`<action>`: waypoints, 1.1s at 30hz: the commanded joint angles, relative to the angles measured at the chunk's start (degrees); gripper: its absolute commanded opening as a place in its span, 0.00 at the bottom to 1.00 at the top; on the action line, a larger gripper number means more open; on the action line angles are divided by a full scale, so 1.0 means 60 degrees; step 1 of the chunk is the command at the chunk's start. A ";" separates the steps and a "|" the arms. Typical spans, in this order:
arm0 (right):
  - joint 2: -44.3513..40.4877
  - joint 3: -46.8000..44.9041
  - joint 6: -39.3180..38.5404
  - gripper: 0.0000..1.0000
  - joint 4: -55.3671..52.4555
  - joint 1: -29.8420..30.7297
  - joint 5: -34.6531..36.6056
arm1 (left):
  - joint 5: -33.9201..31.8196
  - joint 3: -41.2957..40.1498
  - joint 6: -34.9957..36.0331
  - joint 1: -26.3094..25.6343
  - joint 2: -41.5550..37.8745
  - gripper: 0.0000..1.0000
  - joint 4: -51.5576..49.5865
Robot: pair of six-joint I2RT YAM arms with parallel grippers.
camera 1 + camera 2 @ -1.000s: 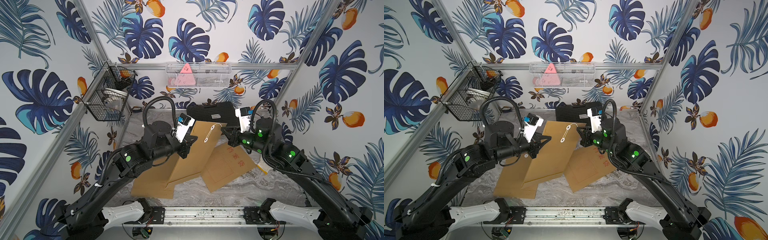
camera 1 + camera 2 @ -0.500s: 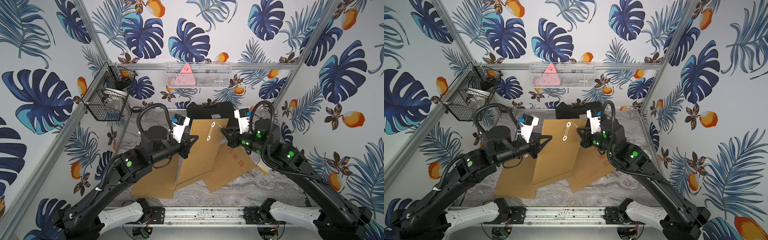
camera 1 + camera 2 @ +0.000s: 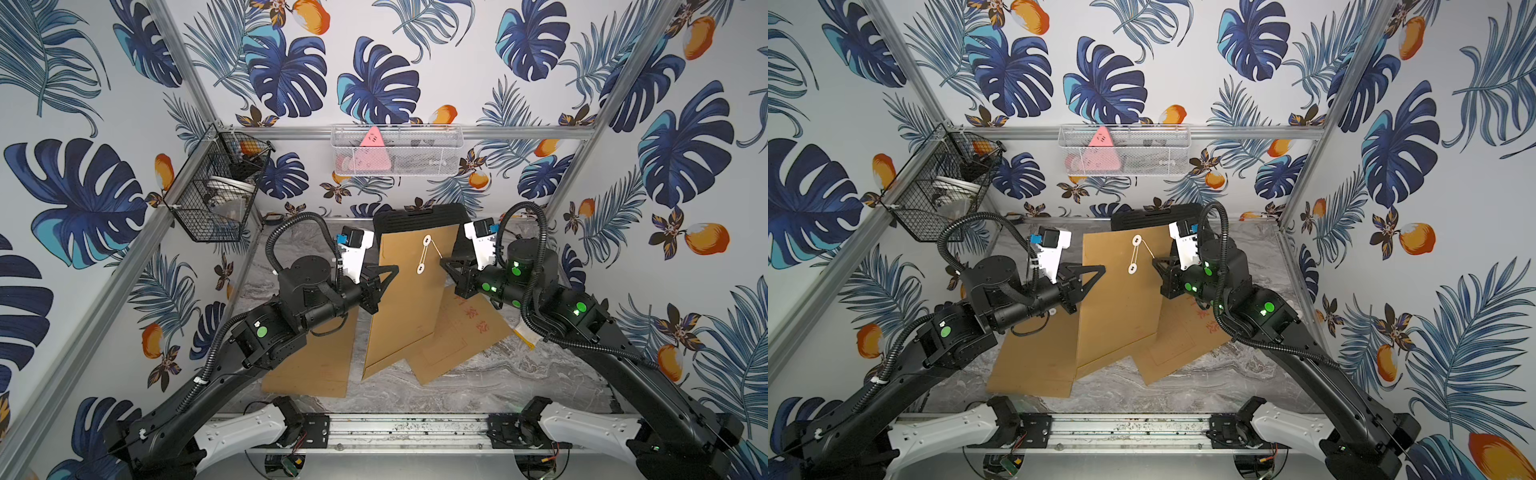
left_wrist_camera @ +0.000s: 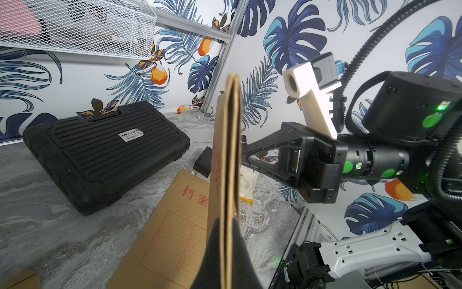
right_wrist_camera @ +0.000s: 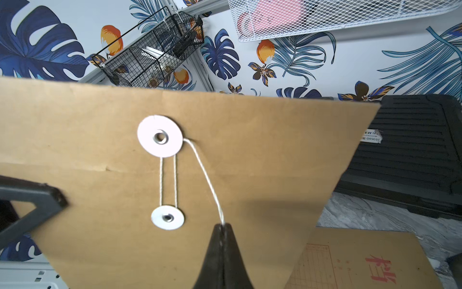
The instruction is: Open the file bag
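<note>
Gripping a brown file bag (image 3: 407,299) by its left edge, the left gripper (image 3: 390,272) holds it raised on end over the middle of the marble table (image 3: 478,386), jaws clamped hard on the card (the left wrist view shows the bag edge-on between them). Opposite, the right gripper (image 3: 443,262) has its jaws pressed together on the free end of the white string (image 5: 205,175), which runs up to the upper closure disc (image 5: 160,136). Two strands of the same string link that disc to the lower disc (image 5: 167,217), so the flap is fastened. Beneath the raised bag lie a red-lettered file bag (image 3: 461,332) to the right and a plain file bag (image 3: 311,365) to the left, both flat on the table. A black tool case (image 3: 419,216) sits behind, near the back wall.
</note>
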 commanded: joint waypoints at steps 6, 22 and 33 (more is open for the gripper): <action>0.0133 0.0083 -0.0557 0.00 -0.0487 -0.0008 -0.0656 | -0.0250 0.0120 0.0000 -0.0008 0.0052 0.00 0.0443; 0.0442 0.0112 -0.0872 0.00 -0.0516 0.0012 -0.2311 | -0.0577 0.0105 0.0097 -0.0008 0.0007 0.00 0.0162; 0.0775 0.0331 -0.0593 0.00 -0.0105 0.0005 -0.2293 | -0.1584 0.1322 0.1331 -0.0106 0.1033 0.00 -0.1501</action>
